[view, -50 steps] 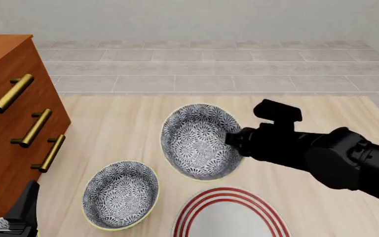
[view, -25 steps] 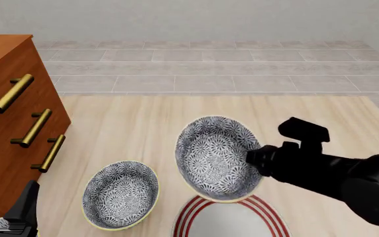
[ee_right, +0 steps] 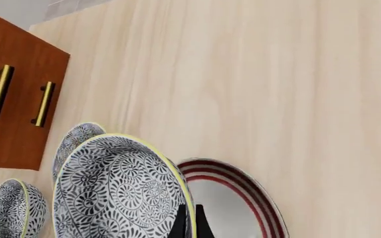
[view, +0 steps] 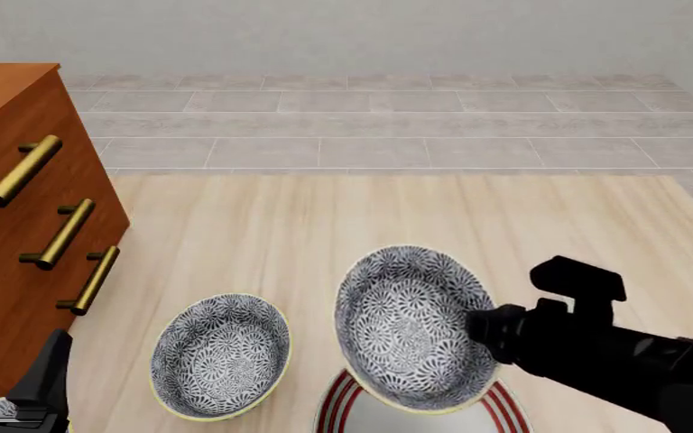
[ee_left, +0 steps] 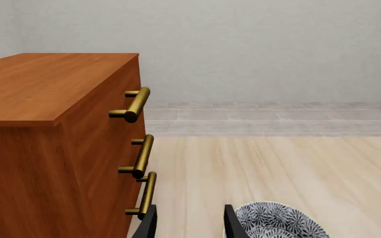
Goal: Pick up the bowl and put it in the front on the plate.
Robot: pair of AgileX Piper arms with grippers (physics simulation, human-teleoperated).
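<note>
step: carry | right tool (view: 482, 327) clamped on rim of round blue-grey floral bowl (view: 413, 327), held tilted above white red-ringed plate (view: 359, 410) | next: level, lower, release | left tool (ee_left: 189, 223) spread, idle

Front view looks down the table — wrist views sit close, sharing the dresser (view: 22, 225) and bowls.

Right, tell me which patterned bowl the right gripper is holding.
The tilted bowl above the red-ringed plate, pinched at its rim by the right gripper. Its twin sits flat on the table to the left, untouched.
</note>
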